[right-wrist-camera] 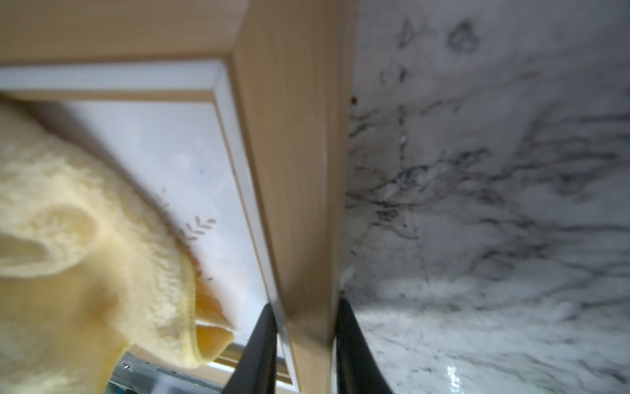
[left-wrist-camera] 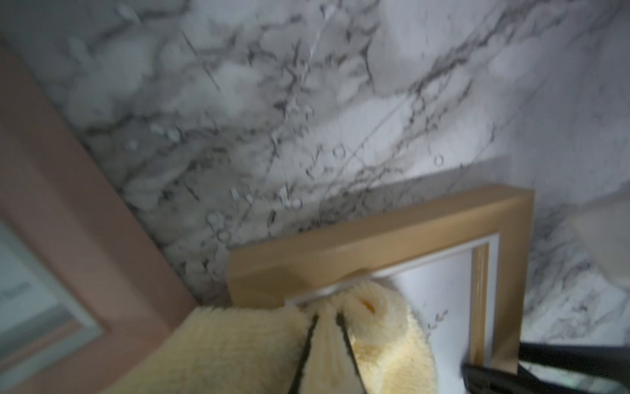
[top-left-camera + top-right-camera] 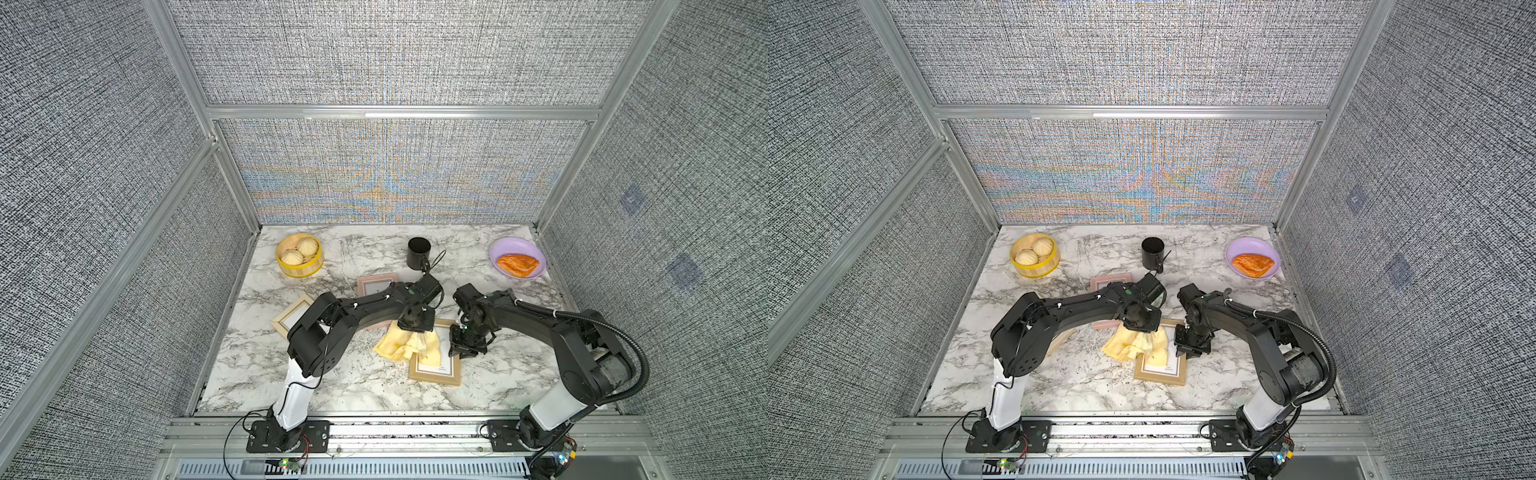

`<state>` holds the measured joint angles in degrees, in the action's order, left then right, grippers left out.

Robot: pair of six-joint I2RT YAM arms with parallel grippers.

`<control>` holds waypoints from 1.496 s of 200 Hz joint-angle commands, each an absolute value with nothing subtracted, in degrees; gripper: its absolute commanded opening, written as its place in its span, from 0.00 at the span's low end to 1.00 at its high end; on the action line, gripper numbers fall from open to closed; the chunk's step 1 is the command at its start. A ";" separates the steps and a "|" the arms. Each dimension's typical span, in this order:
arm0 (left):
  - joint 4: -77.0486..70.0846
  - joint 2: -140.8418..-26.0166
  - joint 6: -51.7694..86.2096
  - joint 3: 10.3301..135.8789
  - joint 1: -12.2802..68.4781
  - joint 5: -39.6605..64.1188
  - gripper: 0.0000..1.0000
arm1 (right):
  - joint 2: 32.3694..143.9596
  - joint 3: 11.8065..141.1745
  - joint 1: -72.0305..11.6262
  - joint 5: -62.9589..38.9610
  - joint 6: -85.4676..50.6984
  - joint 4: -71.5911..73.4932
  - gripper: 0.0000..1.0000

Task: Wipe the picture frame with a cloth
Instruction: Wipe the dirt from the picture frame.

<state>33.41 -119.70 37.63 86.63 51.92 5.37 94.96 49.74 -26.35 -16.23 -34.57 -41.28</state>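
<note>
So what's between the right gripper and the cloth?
In the right wrist view, only bare glass of the tan frame separates the right gripper from the cloth.

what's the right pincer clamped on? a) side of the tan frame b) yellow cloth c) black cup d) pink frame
a: in the right wrist view the right pincer has a finger on each side of the tan frame, and the left pincer holds the cloth.
</note>
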 commanded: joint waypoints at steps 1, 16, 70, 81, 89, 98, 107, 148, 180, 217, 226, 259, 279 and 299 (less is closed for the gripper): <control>37.40 -121.02 36.55 87.18 51.28 -1.18 0.00 | 97.76 47.48 -26.84 -5.36 -36.48 -42.77 0.00; 36.66 -120.39 36.64 84.95 51.47 1.48 0.00 | 98.04 47.76 -26.80 -5.40 -36.56 -42.56 0.00; 36.74 -108.70 38.76 66.98 54.87 10.81 0.00 | 98.89 47.74 -27.14 -5.81 -36.83 -42.42 0.00; 36.66 -106.23 39.32 63.50 55.53 12.98 0.00 | 99.01 47.48 -27.16 -5.90 -36.87 -42.39 0.00; 36.82 -104.98 39.46 61.56 56.04 14.58 0.00 | 99.02 47.38 -27.19 -5.98 -36.83 -42.30 0.00; 37.00 -103.86 39.63 59.80 56.68 16.06 0.00 | 99.06 47.11 -27.27 -5.98 -36.83 -42.29 0.00; 37.22 -103.14 39.72 58.68 57.34 17.21 0.00 | 99.21 47.06 -27.41 -6.06 -36.84 -42.19 0.00; 38.03 -104.67 39.79 60.12 58.20 13.65 0.00 | 100.31 47.74 -27.42 -5.98 -36.82 -42.34 0.00; 38.28 -109.05 39.64 67.04 56.38 7.35 0.00 | 100.47 48.96 -27.62 -5.60 -36.83 -42.90 0.00; 38.81 -113.54 37.58 77.08 52.10 1.95 0.00 | 100.14 49.39 -27.76 -5.02 -36.65 -43.59 0.00; 38.96 -115.11 36.95 79.52 51.25 1.83 0.00 | 100.11 49.39 -27.78 -4.93 -36.57 -43.64 0.00; 39.95 -120.26 34.53 86.24 50.98 3.26 0.00 | 100.46 49.25 -27.88 -4.89 -36.57 -43.42 0.00; 39.48 -120.81 34.79 84.72 51.37 5.45 0.00 | 100.81 49.42 -27.91 -4.92 -36.61 -43.42 0.00; 39.31 -118.23 34.98 79.74 52.15 6.94 0.00 | 101.06 49.57 -27.91 -4.92 -36.65 -43.33 0.00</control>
